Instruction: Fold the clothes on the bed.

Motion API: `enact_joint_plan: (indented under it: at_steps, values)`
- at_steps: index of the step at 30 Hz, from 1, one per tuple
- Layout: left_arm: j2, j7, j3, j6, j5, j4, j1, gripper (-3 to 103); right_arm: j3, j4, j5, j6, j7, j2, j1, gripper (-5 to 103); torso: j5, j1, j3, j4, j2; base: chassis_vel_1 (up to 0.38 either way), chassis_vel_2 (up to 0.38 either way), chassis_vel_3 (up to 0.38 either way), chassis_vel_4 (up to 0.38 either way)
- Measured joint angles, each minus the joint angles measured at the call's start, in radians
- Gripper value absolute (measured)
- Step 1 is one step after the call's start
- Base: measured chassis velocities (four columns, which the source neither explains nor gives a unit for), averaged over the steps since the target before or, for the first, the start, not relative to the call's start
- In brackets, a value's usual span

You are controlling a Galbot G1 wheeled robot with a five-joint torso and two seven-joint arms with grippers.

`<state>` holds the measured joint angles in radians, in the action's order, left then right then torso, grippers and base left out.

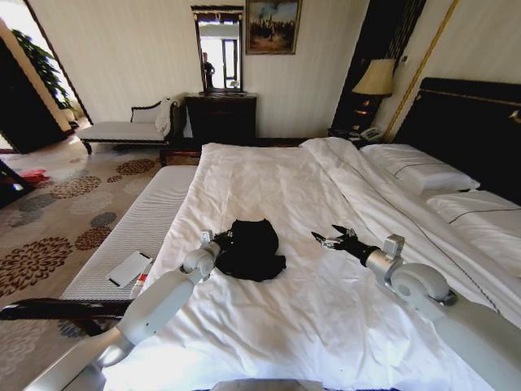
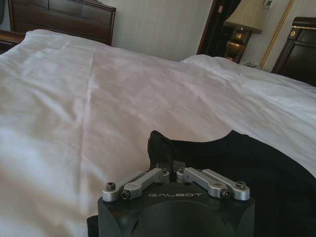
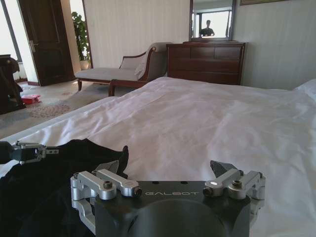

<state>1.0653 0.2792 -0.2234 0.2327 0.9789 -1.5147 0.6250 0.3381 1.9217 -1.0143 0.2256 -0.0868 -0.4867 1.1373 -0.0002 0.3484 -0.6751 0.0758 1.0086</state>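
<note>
We take the black T-shirt (image 1: 250, 248) as our landmark: it lies bunched into a compact dark heap on the white duvet of the bed (image 1: 326, 326), about midway across, well short of the pillows (image 1: 419, 173) by the headboard. Our left gripper (image 1: 220, 239) sits at the shirt's left edge, its fingers drawn together on a raised fold of the black cloth, which stands up just beyond the fingertips in the left wrist view. Our right gripper (image 1: 327, 239) hovers just above the duvet to the right of the shirt, clear of it, with its fingers spread wide. We judge the fold to be midway: the garment is already gathered but rumpled, not yet a neat flat packet. The next move, as we read it, calls for carrying the pinched edge across the heap and laying it flat, with the right gripper coming in to hold down or catch the opposite edge so the soft cloth does not drag.
</note>
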Motion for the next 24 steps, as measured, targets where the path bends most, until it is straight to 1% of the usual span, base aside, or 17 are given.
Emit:
enact_joint_plan:
  at_steps: [1, 2, 3, 5, 6, 7, 9, 11, 12, 14, 16, 18, 20, 22, 24]
  values:
    - [0.002, 0.0, 0.0, 0.0, 0.0, 0.0, 0.0, 1, -0.056, -0.017, 0.001, 0.0, 0.002, 0.0, -0.053, 100, 0.0003, 0.0, 0.0, -0.0003, 0.0, 0.0, 0.0, 0.0, 0.0]
    - [0.002, 0.0, 0.0, 0.0, 0.0, 0.0, 0.0, 1, -0.056, -0.017, 0.001, 0.0, 0.002, 0.0, -0.053, 100, 0.0003, 0.0, 0.0, -0.0003, 0.0, 0.0, 0.0, 0.0, 0.0]
    - [0.003, 0.0, 0.0, 0.0, 0.0, -0.001, 0.001, 1, -0.111, -0.035, 0.001, 0.001, 0.005, -0.002, -0.106, 100, 0.0003, 0.0, 0.0, -0.0005, 0.0, 0.0, 0.0, 0.0, 0.0]
    - [0.004, 0.002, 0.0, -0.001, -0.002, -0.002, 0.007, 1, -0.264, -0.084, -0.013, 0.009, 0.017, -0.026, -0.256, 100, 0.0004, 0.0, 0.0, -0.0008, 0.0, 0.0, 0.0, 0.0, 0.0]
    - [0.004, 0.002, 0.0, -0.001, -0.002, -0.003, 0.009, 1, -0.294, -0.096, -0.016, 0.011, 0.02, -0.033, -0.288, 100, 0.0004, 0.0, 0.0, -0.0008, 0.0, 0.0, 0.0, 0.0, 0.0]
    - [0.004, 0.002, 0.0, -0.001, -0.002, -0.003, 0.009, 1, -0.294, -0.096, -0.016, 0.011, 0.02, -0.033, -0.288, 100, 0.0004, 0.0, 0.0, -0.0008, 0.0, 0.0, 0.0, 0.0, 0.0]
    - [0.001, 0.002, 0.003, -0.002, -0.002, -0.01, 0.017, 1, -0.413, -0.141, -0.027, 0.015, 0.025, -0.069, -0.423, 100, -0.0002, 0.0, 0.0, -0.0009, 0.0, 0.0, 0.0, 0.0, 0.0]
    - [-0.003, 0.003, 0.004, -0.003, -0.002, -0.012, 0.022, 1, -0.488, -0.175, -0.031, 0.016, 0.028, -0.096, -0.496, 100, 0.0, 0.0, 0.0, -0.001, 0.0, 0.0, 0.0, 0.0, 0.0]
    - [-0.003, 0.003, 0.004, -0.003, -0.002, -0.012, 0.022, 1, -0.488, -0.175, -0.031, 0.016, 0.028, -0.096, -0.496, 100, 0.0, 0.0, 0.0, -0.001, 0.0, 0.0, 0.0, 0.0, 0.0]
    - [-0.004, 0.003, 0.005, -0.003, -0.002, -0.014, 0.024, 1, -0.562, -0.219, -0.039, 0.019, 0.033, -0.13, -0.562, 100, -0.0001, 0.0, 0.0, -0.0008, 0.0, 0.0, 0.0, 0.0, 0.0]
    - [-0.005, 0.003, 0.006, -0.003, -0.001, -0.019, 0.024, 1, -0.609, -0.249, -0.051, 0.025, 0.04, -0.161, -0.604, 100, 0.0001, 0.0, 0.0, -0.0007, 0.0, 0.0, 0.0, 0.0, 0.0]
    - [-0.006, 0.003, 0.007, -0.003, -0.001, -0.02, 0.024, 1, -0.623, -0.257, -0.054, 0.027, 0.042, -0.17, -0.615, 100, 0.0, 0.0, 0.0, -0.0006, 0.0, 0.0, 0.0, 0.0, 0.0]
    - [-0.009, 0.002, 0.008, -0.004, 0.0, -0.022, 0.025, 1, -0.676, -0.29, -0.057, 0.031, 0.049, -0.208, -0.656, 100, 0.0001, 0.0, 0.0, -0.0007, 0.0, 0.0, 0.0, 0.0, 0.0]
    - [-0.01, 0.001, 0.008, -0.004, 0.0, -0.023, 0.024, 1, -0.689, -0.301, -0.057, 0.031, 0.05, -0.217, -0.666, 100, 0.0002, 0.0, 0.0, -0.0008, 0.0, 0.0, 0.0, 0.0, 0.0]
    - [-0.01, -0.002, 0.008, -0.005, 0.0, -0.023, 0.022, 1, -0.72, -0.329, -0.058, 0.033, 0.051, -0.24, -0.69, 100, 0.0001, 0.0, 0.0, -0.0006, 0.0, 0.0, 0.0, 0.0, 0.0]
